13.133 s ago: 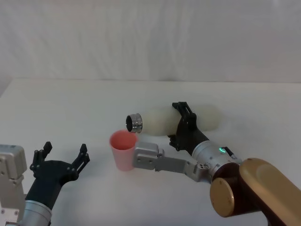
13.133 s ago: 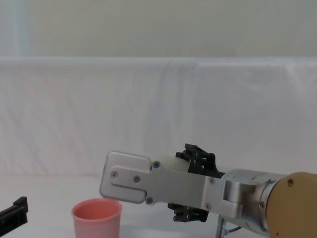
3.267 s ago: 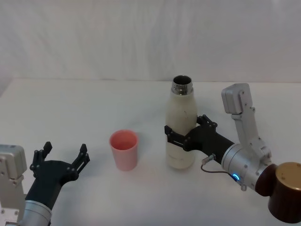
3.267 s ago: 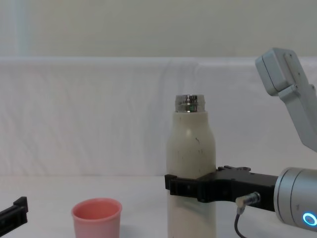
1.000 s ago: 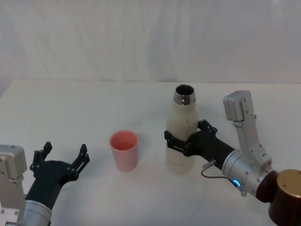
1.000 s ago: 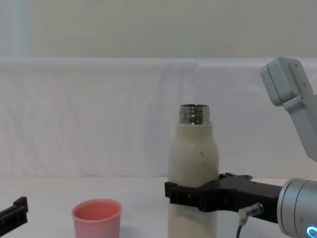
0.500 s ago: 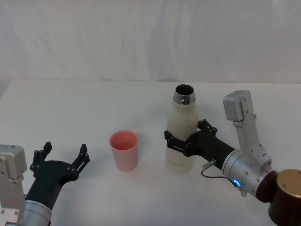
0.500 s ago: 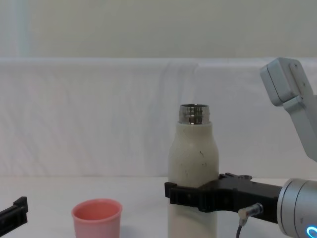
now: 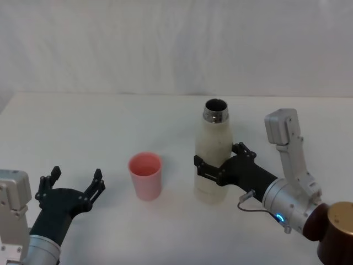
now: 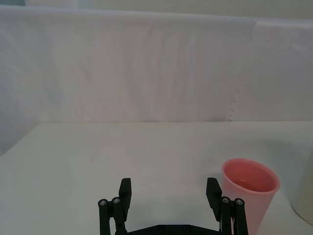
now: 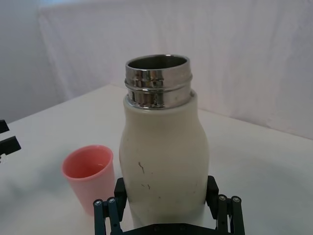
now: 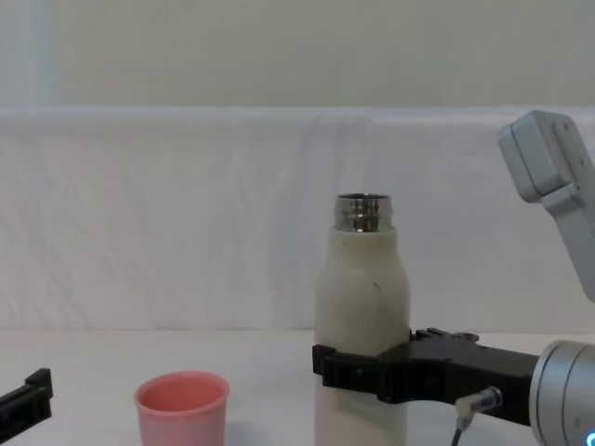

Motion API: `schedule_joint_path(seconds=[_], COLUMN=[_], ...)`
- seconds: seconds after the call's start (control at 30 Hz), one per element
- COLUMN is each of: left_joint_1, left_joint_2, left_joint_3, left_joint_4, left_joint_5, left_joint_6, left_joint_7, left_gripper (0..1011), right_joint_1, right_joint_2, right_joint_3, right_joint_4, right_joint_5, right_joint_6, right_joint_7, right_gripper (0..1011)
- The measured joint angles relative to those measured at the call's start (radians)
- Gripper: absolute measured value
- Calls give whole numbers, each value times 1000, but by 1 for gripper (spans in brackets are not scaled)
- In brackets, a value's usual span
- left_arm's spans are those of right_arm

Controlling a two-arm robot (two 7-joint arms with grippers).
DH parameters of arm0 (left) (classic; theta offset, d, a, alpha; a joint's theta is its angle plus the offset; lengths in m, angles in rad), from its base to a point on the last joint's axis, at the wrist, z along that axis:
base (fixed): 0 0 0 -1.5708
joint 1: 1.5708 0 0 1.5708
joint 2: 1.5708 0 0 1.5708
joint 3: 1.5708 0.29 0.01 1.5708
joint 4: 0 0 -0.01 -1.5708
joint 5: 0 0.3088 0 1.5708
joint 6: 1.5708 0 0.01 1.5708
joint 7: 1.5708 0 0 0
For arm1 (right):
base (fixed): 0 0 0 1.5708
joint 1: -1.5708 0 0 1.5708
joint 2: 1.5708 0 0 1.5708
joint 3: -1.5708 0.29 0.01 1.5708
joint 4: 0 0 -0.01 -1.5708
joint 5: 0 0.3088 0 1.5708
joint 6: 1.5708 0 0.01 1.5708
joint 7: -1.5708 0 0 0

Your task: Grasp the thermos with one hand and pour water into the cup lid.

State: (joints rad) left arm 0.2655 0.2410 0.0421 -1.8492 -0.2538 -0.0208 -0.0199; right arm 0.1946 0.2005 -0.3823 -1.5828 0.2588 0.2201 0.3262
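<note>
Our right gripper sits around the middle of the bottle, one black finger on each side of the cream body. In the right wrist view the fingers stand just beside the bottle's walls; they have let go of it. The bottle stands upright on the white table, its steel neck open at the top, and the gripper reaches in from the bottle's right, so the bottle lies between the fingers.

We see the pink cup upright on the table to the left of the bottle, near it but apart. From the chest view the cup is far shorter than the bottle.

Our left gripper rests low at the near left, fingers spread wide and holding nothing, with the cup just beyond one fingertip in the left wrist view.
</note>
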Motion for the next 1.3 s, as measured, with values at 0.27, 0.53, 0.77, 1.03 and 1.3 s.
schedule_joint_path(seconds=[0.27, 0.53, 0.77, 1.03, 1.3], left_joint_1=[0, 0, 0, 0, 0], left_joint_2=[0, 0, 0, 0, 0], left_joint_3=[0, 0, 0, 0, 0], left_joint_4=[0, 0, 0, 0, 0], left_joint_5=[0, 0, 0, 0, 0], left_joint_6=[0, 0, 0, 0, 0], left_joint_7=[0, 0, 0, 0, 0], left_gripper=[1001, 1001, 1001, 1001, 1001], right_joint_1=[-27, -60, -116, -203, -257], right_joint_2=[27, 56, 90, 133, 144], right_joint_3=[-6, 0, 21, 51, 94], right_joint_4=[-32, -68, -127, -195, -192], right_joint_5=[19, 26, 42, 42, 24], right_joint_6=[-15, -27, -46, -104, -171], right_joint_7=[-7, -23, -30, -45, -70], right_gripper=[1001, 1001, 1001, 1001, 1001])
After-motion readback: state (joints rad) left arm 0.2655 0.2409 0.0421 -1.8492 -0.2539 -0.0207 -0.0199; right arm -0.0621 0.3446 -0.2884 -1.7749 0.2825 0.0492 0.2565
